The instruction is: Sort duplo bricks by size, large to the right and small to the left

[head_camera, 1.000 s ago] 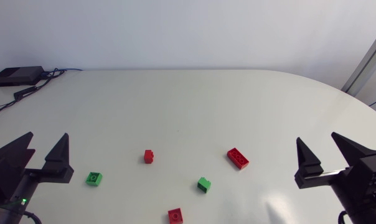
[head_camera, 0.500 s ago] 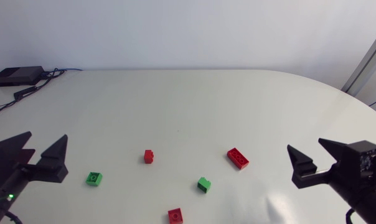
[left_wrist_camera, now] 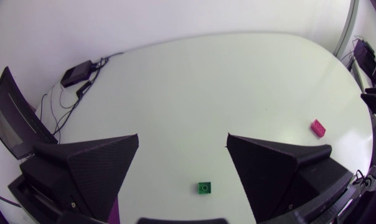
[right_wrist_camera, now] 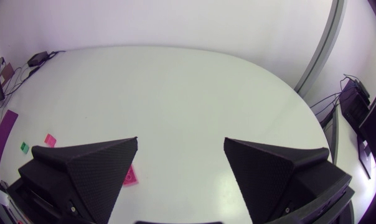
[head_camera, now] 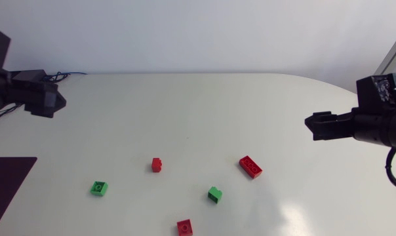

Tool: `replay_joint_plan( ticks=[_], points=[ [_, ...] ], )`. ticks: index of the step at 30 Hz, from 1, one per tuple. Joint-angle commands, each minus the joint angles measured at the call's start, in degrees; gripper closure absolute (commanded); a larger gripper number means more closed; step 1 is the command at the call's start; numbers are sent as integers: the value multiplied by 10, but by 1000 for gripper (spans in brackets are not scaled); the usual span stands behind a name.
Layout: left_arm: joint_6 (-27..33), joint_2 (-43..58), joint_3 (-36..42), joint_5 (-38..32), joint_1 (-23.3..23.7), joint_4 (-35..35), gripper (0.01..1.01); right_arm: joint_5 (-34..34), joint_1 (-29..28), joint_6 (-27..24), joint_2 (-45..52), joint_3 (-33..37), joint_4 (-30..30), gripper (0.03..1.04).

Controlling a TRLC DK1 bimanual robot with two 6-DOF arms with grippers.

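Several duplo bricks lie on the white table (head_camera: 204, 111). A long red brick (head_camera: 250, 166) sits right of centre. The small ones are a red brick (head_camera: 157, 164), a green brick (head_camera: 99, 188), a second green brick (head_camera: 215, 195) and a red brick (head_camera: 184, 227) at the front edge. My left gripper (left_wrist_camera: 182, 138) is open and empty, high above the table, with a green brick (left_wrist_camera: 204, 187) far below its fingers. My right gripper (right_wrist_camera: 180, 141) is open and empty too, raised at the right side. Neither touches a brick.
A black box (head_camera: 18, 80) with cables lies at the table's back left corner. A dark flat panel (head_camera: 8, 190) shows at the front left edge. My left arm (head_camera: 27, 92) is over the back left, my right arm (head_camera: 375, 121) over the right edge.
Both arms have lifted from low at the front corners to higher up toward the back, turning their grippers. Both grippers stayed open. The bricks have not moved.
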Motion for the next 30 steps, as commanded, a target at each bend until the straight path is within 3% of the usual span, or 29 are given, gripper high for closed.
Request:
replay_joint_plan(
  ticks=[1,6,11,14,30],
  points=[
    [8,70,32,-3,6,-49,46,-4,-6,18,47,47,-46,66],
    [-30,164,75,2,6,-192,48,-9,-7,19,114,118,-148,66],
    [-26,155,67,13,-2,-199,46,-13,-7,19,130,152,-206,66],
    [-26,154,70,28,-14,-200,44,-13,-2,20,126,151,-209,66],
    [-152,258,55,53,-147,-27,44,-10,7,42,121,105,-178,66]
  ],
)
